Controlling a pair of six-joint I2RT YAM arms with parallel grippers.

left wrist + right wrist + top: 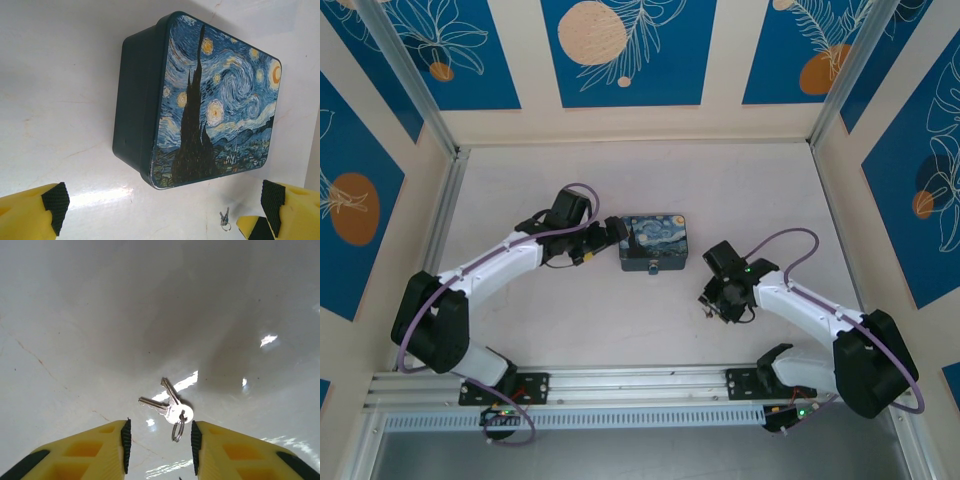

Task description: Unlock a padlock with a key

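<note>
Right tool (160,441) is low over the counter (75,315), out to the right of the tin (655,242) and nearer the arm bases. Its jaws stand apart, one yellow finger on each side of the target, and nothing is clamped yet. There's the key (175,411), flat on the counter and paired with a second key (150,402) on a small ring (177,431). The blades fan away from the tool, the heads overlap, and the ring pokes back into the gap between the pads.

The padlock (653,268) sits tight against the tin's near side. It's too small from above to tell whether it hangs on the tin or just touches it.

Left tool (164,200) waits on the tin's left side with its jaws spread wide and nothing between them.

So this looks like the pickup, and it's a fiddly one. Thin metal lying flat gives the pads almost nothing to bite. The best bet is probably to get the fingertips right down to the counter and centre them on the overlapped heads, not the ring. A grip on the ring would leave both keys dangling and swinging.

A squeeze across the heads would leave a blade pointing forward and free, which the keyhole will need later. Close slowly here, because an off-centre pad may simply skate the bunch sideways on this glossy surface.
</note>
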